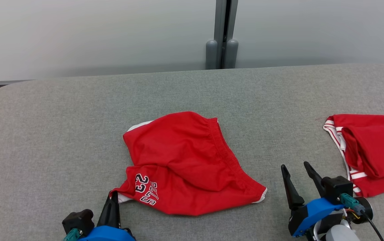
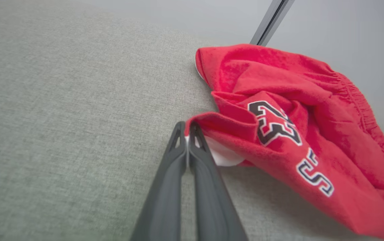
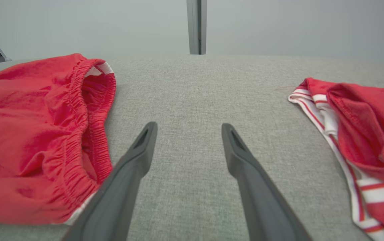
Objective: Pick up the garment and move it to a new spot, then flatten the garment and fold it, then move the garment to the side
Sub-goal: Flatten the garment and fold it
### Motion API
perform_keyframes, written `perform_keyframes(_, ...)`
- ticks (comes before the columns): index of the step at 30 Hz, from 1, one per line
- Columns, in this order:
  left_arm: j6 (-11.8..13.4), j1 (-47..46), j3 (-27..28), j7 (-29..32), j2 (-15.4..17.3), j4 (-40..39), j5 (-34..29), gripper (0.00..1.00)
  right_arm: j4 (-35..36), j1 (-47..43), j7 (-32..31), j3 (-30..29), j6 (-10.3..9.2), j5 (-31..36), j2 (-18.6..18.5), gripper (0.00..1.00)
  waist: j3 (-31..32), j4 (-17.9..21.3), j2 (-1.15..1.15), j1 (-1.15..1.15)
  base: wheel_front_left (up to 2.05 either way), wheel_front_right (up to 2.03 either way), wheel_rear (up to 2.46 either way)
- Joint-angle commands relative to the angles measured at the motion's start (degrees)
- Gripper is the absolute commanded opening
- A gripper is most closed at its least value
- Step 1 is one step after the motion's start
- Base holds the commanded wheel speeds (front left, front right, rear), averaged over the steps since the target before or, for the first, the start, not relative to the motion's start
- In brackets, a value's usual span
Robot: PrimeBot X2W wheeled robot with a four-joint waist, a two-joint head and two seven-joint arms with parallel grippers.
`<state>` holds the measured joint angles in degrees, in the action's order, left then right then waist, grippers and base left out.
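At the far left of the head view, plain grey cloth of the padded table [image 1: 44, 134]. Next along, at the lower left, clamped tight by the left gripper [image 1: 113, 196]: a leg-hem corner of the red shorts [image 1: 188, 160], pinched between fully closed fingers, with a flash of white lining just beside the tips in the left wrist view. Lying at mid-table toward the front edge, crumpled rather than flat, with the printed number and lettering bunched toward the held corner and the elastic waistband slanting down the right-hand side. Judged from that lie: already set down at a working spot, though whether this counts as the new spot cannot be told. Flattening apparently at its very start, with one corner gripped and nothing yet pulled smooth. To the right of the shorts, poised over bare table with fingers spread wide and holding nothing: the right gripper [image 1: 295, 166], near the waistband end but apart from it. Farther right, running off the edge of view: a second red garment [image 1: 372, 150] with white-striped trim, folded and touched by neither arm. Left to do, by the look of it: drawing the shorts out flat, probably with a second grip at the waistband side, then folding, then shifting the folded piece aside.
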<state>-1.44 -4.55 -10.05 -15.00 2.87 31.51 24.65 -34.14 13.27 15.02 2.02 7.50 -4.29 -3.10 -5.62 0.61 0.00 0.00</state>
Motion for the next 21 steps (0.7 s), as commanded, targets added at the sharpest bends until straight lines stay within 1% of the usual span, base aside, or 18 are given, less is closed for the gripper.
perform_keyframes(1,0.5,-0.1,0.3,-0.2,0.0,0.5,0.2,0.00,0.3,-0.9,0.2,0.1,-0.02,-0.3,0.1,1.00,-0.1,0.1,0.00,0.00,0.00,0.00,0.00)
perform_keyframes(2,0.9,0.0,0.5,-0.2,0.0,1.0,0.3,0.14,0.3,-1.0,0.2,0.2,-0.02,-0.2,0.1,1.00,-0.1,0.1,0.00,0.00,0.00,0.00,0.00)
perform_keyframes(3,1.5,0.2,0.7,-0.3,0.0,1.4,0.3,0.40,0.3,-1.1,0.2,0.2,-0.02,-0.2,0.2,1.00,-0.2,0.1,0.00,0.00,0.00,0.00,0.00)
perform_keyframes(4,2.2,0.3,1.0,-0.2,0.1,1.4,0.4,0.99,0.3,-1.2,0.2,0.2,-0.02,-0.2,0.2,1.00,-0.2,0.1,0.00,0.00,0.00,0.00,0.00)
perform_keyframes(8,5.5,1.3,2.6,-0.3,0.0,0.7,-0.1,1.00,0.1,-1.1,0.2,0.2,-0.02,-0.3,0.2,1.00,0.2,0.0,0.00,0.00,0.00,0.00,0.00)
perform_keyframes(12,6.8,2.9,2.5,-0.2,0.1,-0.9,-1.2,1.00,-0.3,-1.2,0.2,0.6,-0.02,-0.8,0.2,1.00,0.8,-0.1,0.00,0.00,0.00,0.00,0.00)
perform_keyframes(19,6.0,5.1,0.8,-0.2,0.0,-7.1,-4.1,1.00,-0.2,-1.4,0.2,1.0,-0.02,-1.3,0.2,1.00,1.2,-0.1,0.00,0.00,0.00,0.00,0.00)
perform_keyframes(21,5.1,5.6,-0.8,-0.2,0.0,-8.4,-4.8,1.00,-0.3,-1.5,0.2,1.0,-0.02,-1.4,0.2,1.00,1.2,-0.1,0.00,0.00,0.00,0.00,0.00)
